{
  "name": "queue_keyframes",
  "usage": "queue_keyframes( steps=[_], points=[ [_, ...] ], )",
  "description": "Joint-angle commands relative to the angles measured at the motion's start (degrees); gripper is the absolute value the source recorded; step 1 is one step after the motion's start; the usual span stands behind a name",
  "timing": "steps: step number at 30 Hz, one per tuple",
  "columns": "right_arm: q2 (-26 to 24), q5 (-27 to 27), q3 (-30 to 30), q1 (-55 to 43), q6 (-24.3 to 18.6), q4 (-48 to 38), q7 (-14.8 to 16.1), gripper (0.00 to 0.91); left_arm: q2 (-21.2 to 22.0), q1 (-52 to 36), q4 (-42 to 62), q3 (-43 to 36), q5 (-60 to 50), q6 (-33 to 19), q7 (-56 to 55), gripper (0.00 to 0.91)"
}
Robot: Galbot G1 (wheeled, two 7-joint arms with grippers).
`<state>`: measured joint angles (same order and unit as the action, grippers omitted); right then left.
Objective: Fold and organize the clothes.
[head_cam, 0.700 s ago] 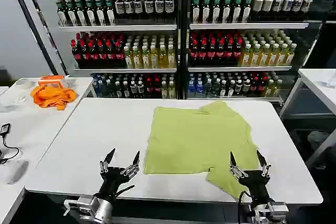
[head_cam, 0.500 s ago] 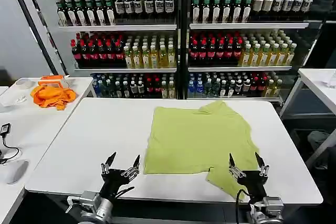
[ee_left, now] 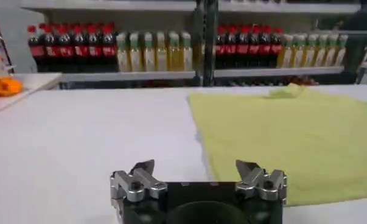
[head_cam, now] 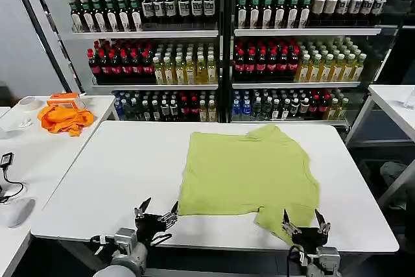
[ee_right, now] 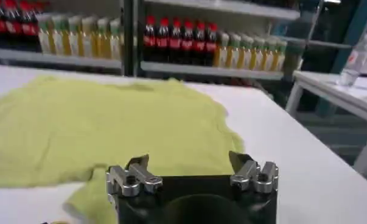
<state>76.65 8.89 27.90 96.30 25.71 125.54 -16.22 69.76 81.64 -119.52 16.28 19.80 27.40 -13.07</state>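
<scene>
1. The light yellow-green short-sleeved cotton T-shirt [head_cam: 249, 173] lies spread on the white desk [head_cam: 110, 173], partly folded, with one sleeve sticking out over the near edge.
2. The left gripper [head_cam: 156, 215] sits at the near desk edge with its jaws released and empty; the shirt's near left corner lies just beyond and to the right of them.
3. The right gripper [head_cam: 303, 226] is also spread and empty, with the protruding sleeve beside its left jaw.
4. The step in hand appears to be an approach to the shirt's near hem.
5. Next, each gripper likely needs to advance, pinch the near hem and carry it across the shirt.
</scene>
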Motion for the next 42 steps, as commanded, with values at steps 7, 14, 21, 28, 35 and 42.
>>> queue_keyframes(
  steps=[7,14,21,28,35,42],
  points=[
    [1.00,-0.60,-0.82,1.40,1.16,-0.78,-0.87,0.907,1.21,-3.89,4.17,-6.10,-0.81,2.33,-1.36,0.907],
    [2.45,-1.80,-1.36,1.51,1.04,-1.56,-0.80,0.494,2.22,-4.49,6.29,-8.05,-1.75,2.39,-1.69,0.393],
    [2.87,-0.98,-1.32,1.61,0.54,-1.99,-1.61,0.000,1.80,-4.12,6.18,-8.47,-0.29,3.53,-1.56,0.040],
    [3.48,-0.66,-1.77,1.85,0.43,-1.76,-1.92,0.000,1.44,-3.88,6.34,-8.57,0.58,3.52,-0.97,0.030],
    [3.52,-0.55,-1.76,2.19,0.02,-1.42,-1.78,0.000,1.06,-4.02,6.59,-8.33,3.02,2.96,0.04,0.030],
    [3.58,-0.04,-1.68,3.05,-1.83,0.28,-1.45,0.000,1.13,-2.52,4.33,-8.00,4.59,1.94,1.54,0.030]
  ],
)
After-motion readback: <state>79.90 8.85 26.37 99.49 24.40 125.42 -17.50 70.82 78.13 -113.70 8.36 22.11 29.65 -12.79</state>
